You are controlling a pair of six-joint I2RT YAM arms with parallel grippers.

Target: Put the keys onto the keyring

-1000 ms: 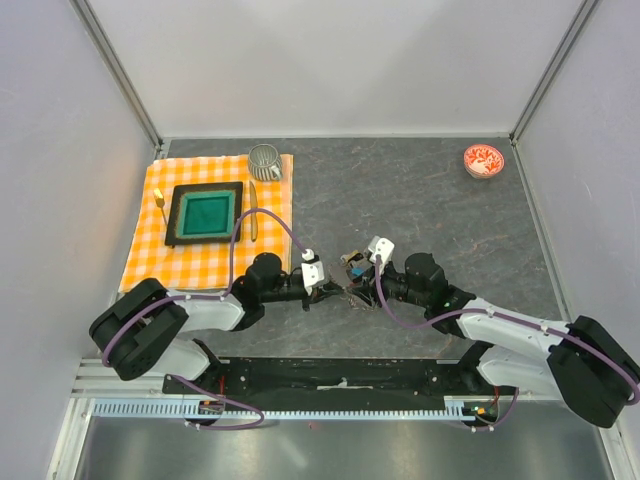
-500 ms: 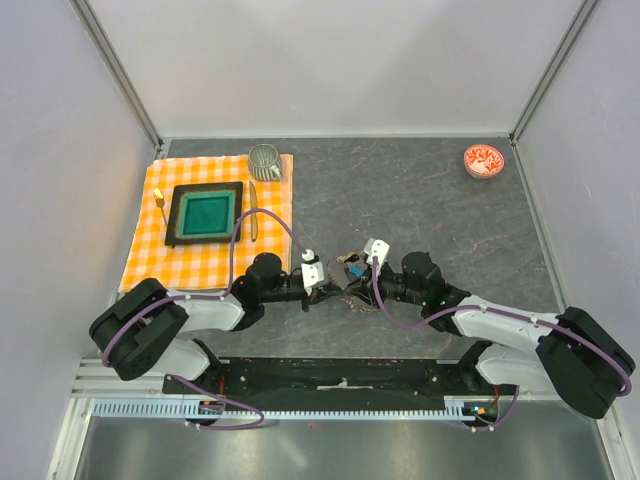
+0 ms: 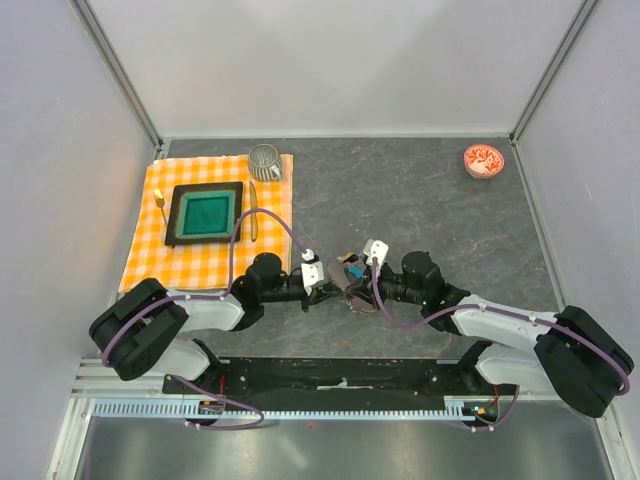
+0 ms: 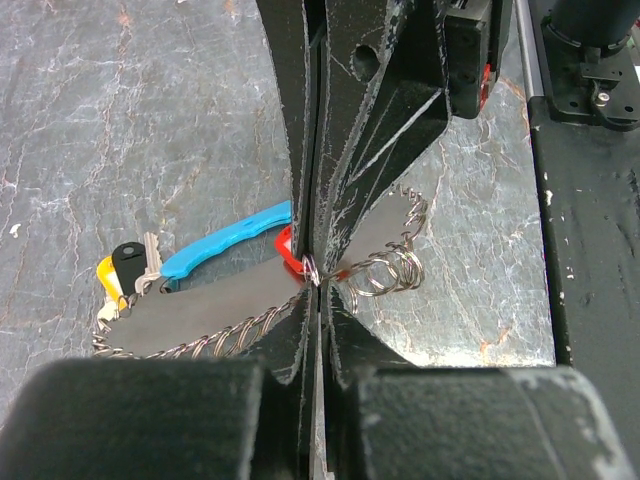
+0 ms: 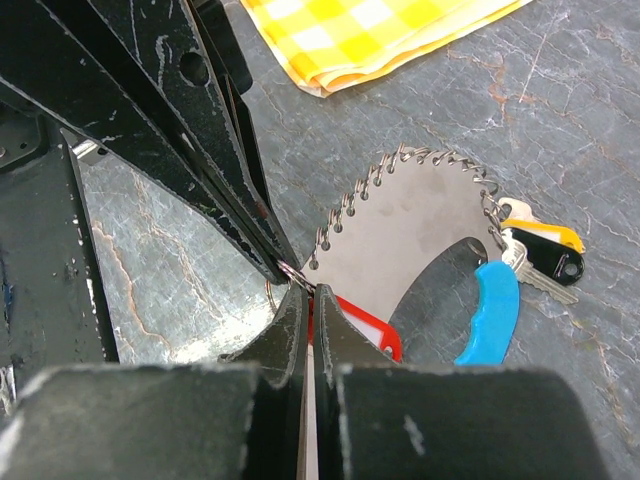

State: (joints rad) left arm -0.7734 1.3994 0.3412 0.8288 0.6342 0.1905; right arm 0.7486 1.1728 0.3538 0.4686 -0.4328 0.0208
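Observation:
The keyring [image 4: 230, 335] is a loop of silvery chain with a curved blue tag [image 4: 225, 240], held up over the grey table between both grippers. A yellow key [image 4: 108, 275] and a black key [image 4: 130, 258] sit at the chain beside the blue tag. A red tagged key [image 5: 365, 325] lies at the loop's near side. My left gripper [image 4: 318, 285] is shut on the small metal ring of the red key. My right gripper [image 5: 308, 295] is shut on the same ring, tip to tip with the left. In the top view they meet in front of the bases [image 3: 343, 288].
An orange checked cloth [image 3: 170, 260] at the left holds a green tray [image 3: 205, 212], a mug [image 3: 264, 160] and yellow-handled cutlery [image 3: 160, 200]. A red patterned bowl [image 3: 484, 159] stands at the far right.
My right gripper has shifted a little to the left and shut at the left gripper's tips. The left arm has stayed in place.

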